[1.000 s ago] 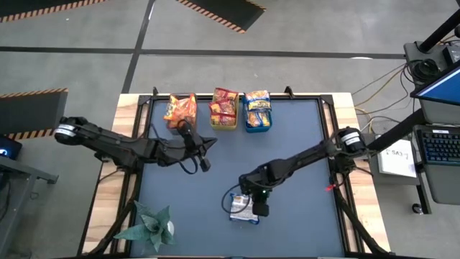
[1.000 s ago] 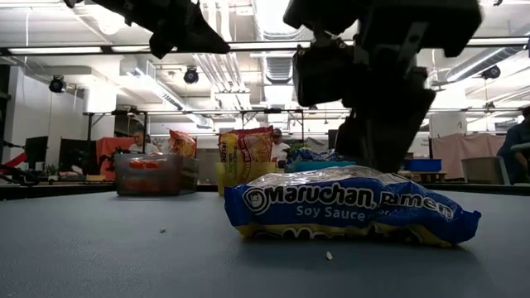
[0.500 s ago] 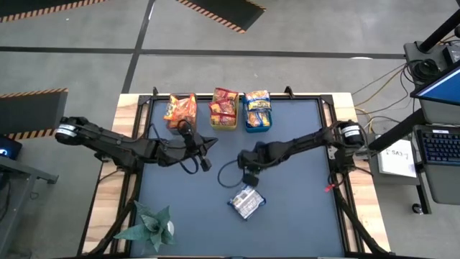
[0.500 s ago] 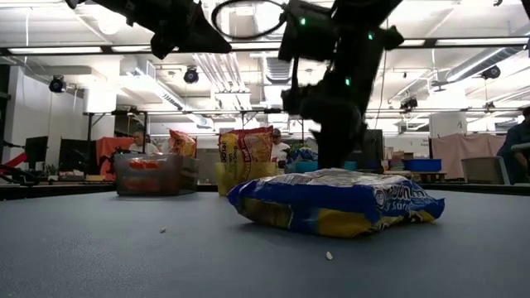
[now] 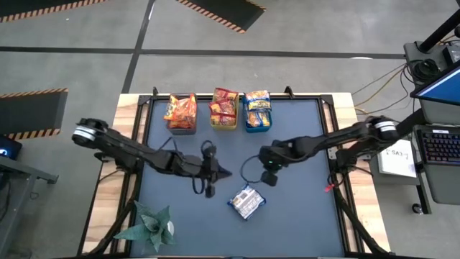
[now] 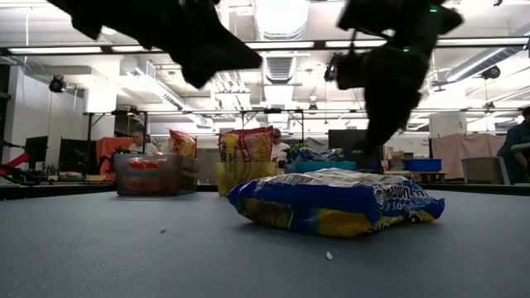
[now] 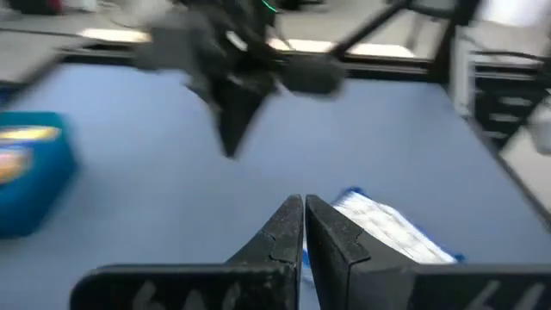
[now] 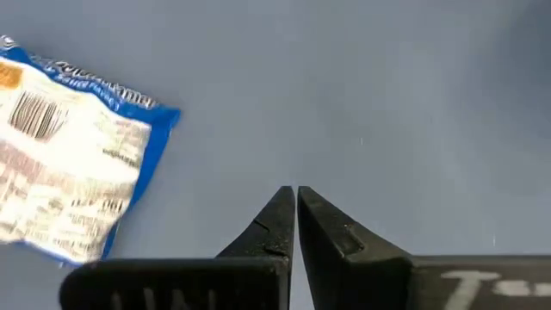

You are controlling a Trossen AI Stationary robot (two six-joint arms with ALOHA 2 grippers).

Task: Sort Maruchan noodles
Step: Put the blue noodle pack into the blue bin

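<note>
One blue-and-yellow Maruchan noodles packet (image 5: 246, 201) lies flat on the blue table, its white barcode side up (image 8: 69, 155). More packets stand in three bins at the far edge: orange ones in the grey bin (image 5: 181, 115), red ones in the yellow bin (image 5: 224, 111), blue ones in the blue bin (image 5: 257, 111). My left gripper (image 5: 224, 173) hovers shut, left of and beyond the loose packet (image 7: 387, 228). My right gripper (image 5: 269, 180) hovers shut, right of and beyond it. Neither touches the packet.
A green leafy plant (image 5: 147, 226) stands at the near left corner. The three bins line the far edge. Bare table lies between the bins and the two grippers, and to the right of the loose packet. Wooden rails border the table's sides.
My right gripper has risen off the loose packet and drawn back toward the far right, staying shut. The packet has turned about on the table and now lies still. My left gripper has come from near the grey bin toward the near edge and the packet, tipping downward.
</note>
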